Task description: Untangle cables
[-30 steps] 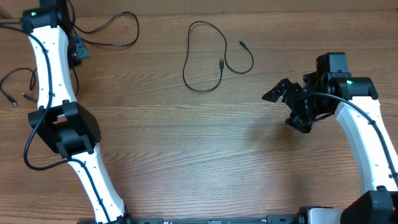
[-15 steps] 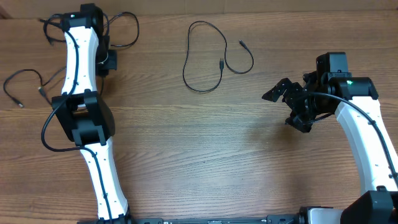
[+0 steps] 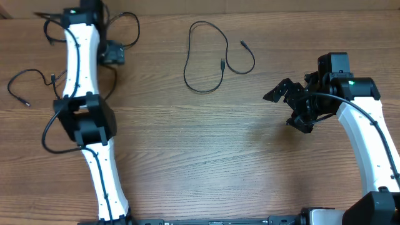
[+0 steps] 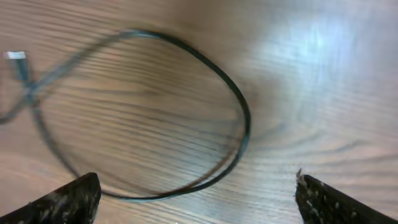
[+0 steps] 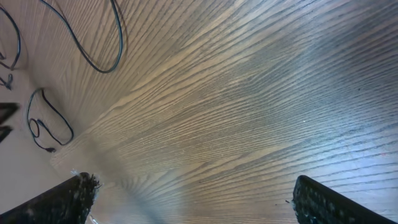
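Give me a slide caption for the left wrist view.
Left gripper, jaws open and empty, hovers above a loop of thin black cable lying on the wooden table.

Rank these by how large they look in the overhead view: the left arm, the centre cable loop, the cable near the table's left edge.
1. Left arm, by far the largest.
2. Centre cable loop.
3. Left-edge cable, clearly the smallest spread, though the arm may hide part.

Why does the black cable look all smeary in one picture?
Left wrist view: the cable loop is smeared by blur, with pale glare on the wooden table at upper right. Overhead view: the middle cable looks crisp. Right wrist view: wood grain sharp.
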